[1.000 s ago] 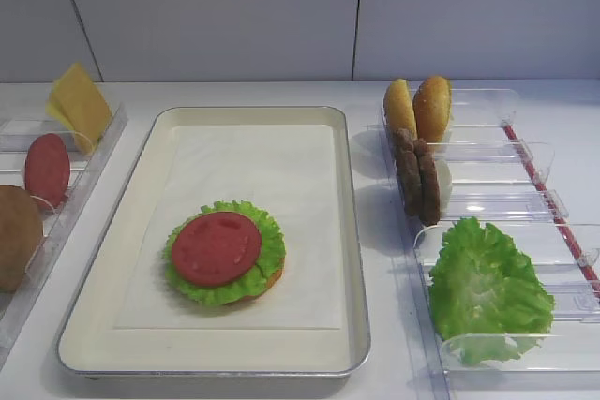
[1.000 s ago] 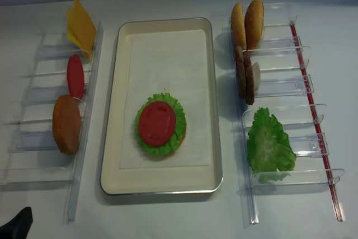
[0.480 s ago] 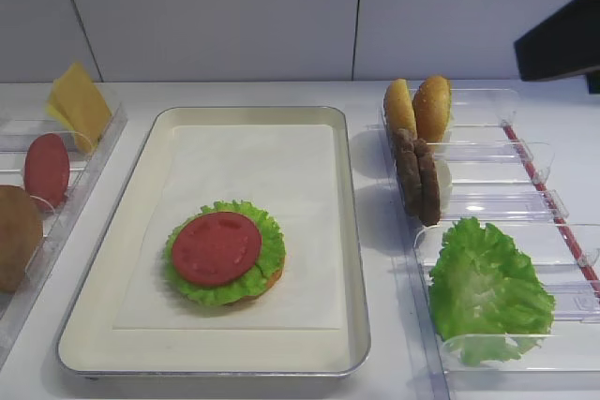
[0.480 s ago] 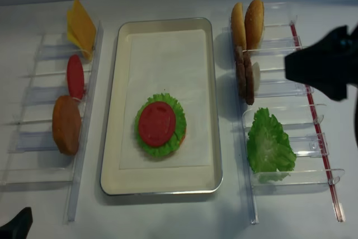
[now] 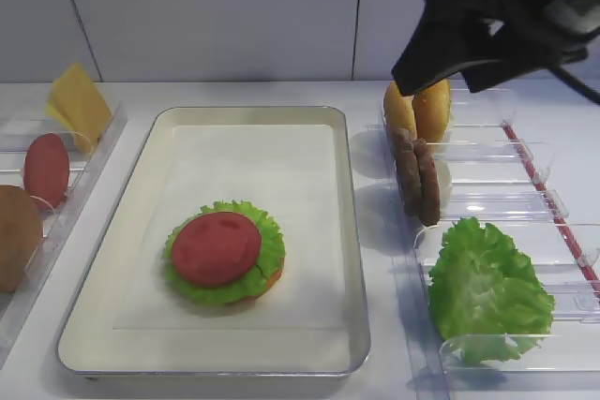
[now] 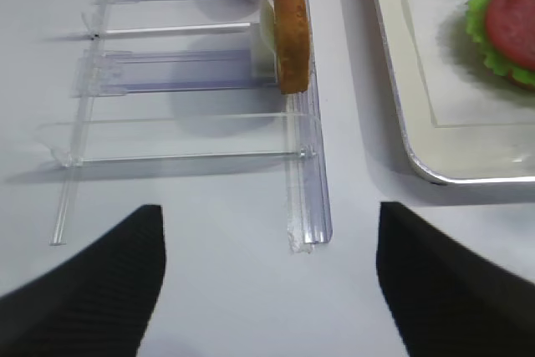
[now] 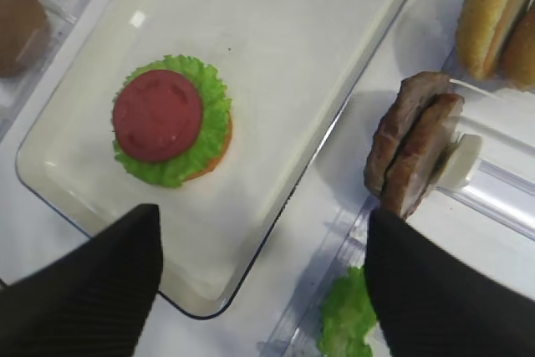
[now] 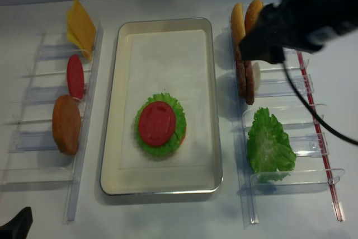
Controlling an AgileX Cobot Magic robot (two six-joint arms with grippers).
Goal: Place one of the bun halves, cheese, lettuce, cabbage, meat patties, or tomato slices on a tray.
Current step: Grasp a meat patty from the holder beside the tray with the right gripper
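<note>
The silvery tray [image 5: 349, 231] holds a stack of bun half, lettuce and a tomato slice [image 5: 216, 248]. In the right rack stand two bun halves [image 5: 419, 110], two meat patties [image 5: 419, 177] and loose lettuce [image 5: 487, 288]. The left rack carries cheese [image 5: 80, 105], a tomato slice [image 5: 47, 168] and a bun half [image 8: 66, 124]. My right gripper [image 7: 263, 290] hangs open and empty high above the right rack, with the patties [image 7: 414, 152] just ahead. My left gripper [image 6: 267, 290] is open over bare table near the left rack's end. No cabbage is in view.
Clear plastic racks flank the tray, one on the left [image 6: 305, 173] and one on the right [image 8: 291, 88] with a red strip along its outer edge. The right arm's dark body [image 8: 305, 12] covers the far end of the right rack. A white wall stands behind.
The right arm came in from the right edge and swung left over the right rack, so it now hangs above the buns and patties. The food and the left gripper have not moved.
</note>
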